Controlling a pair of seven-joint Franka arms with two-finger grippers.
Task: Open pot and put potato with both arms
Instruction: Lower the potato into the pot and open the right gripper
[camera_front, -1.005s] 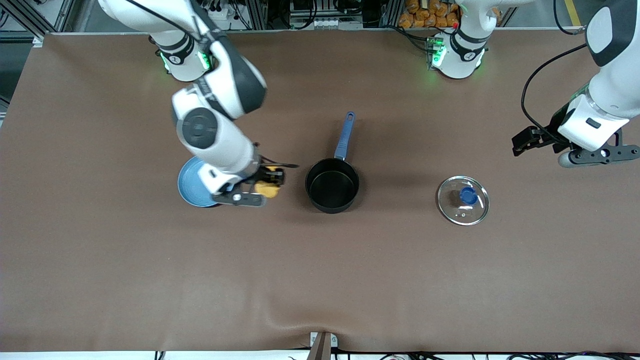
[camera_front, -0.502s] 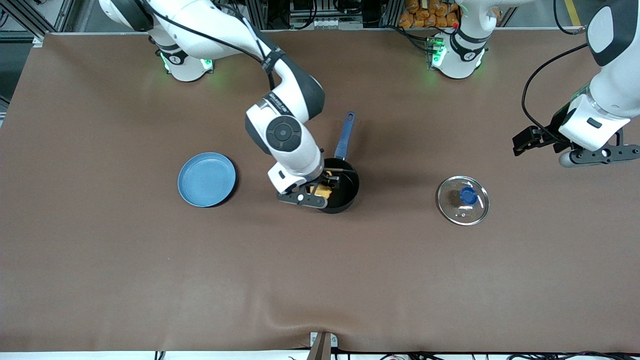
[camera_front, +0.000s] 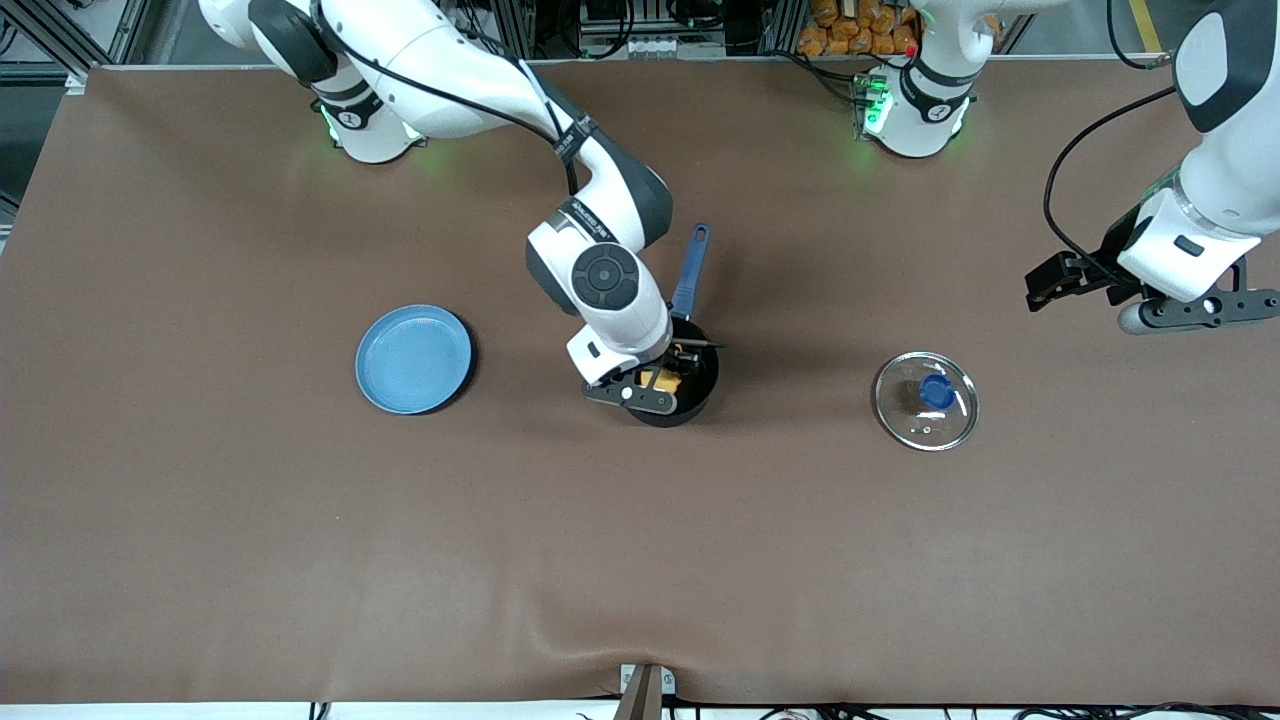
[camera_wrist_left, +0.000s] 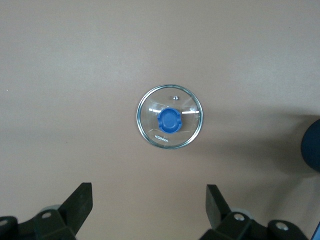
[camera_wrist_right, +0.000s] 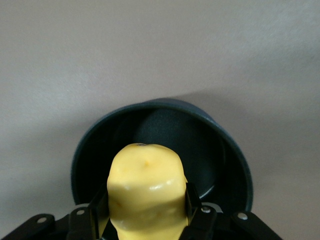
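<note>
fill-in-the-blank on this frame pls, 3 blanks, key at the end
1. The right gripper is shut on the ____.
2. It holds it over the open black ____.
3. The glass lid lies on the table toward the ____ arm's end, with the open left gripper waiting above it.

Missing words: potato; pot; left
</note>
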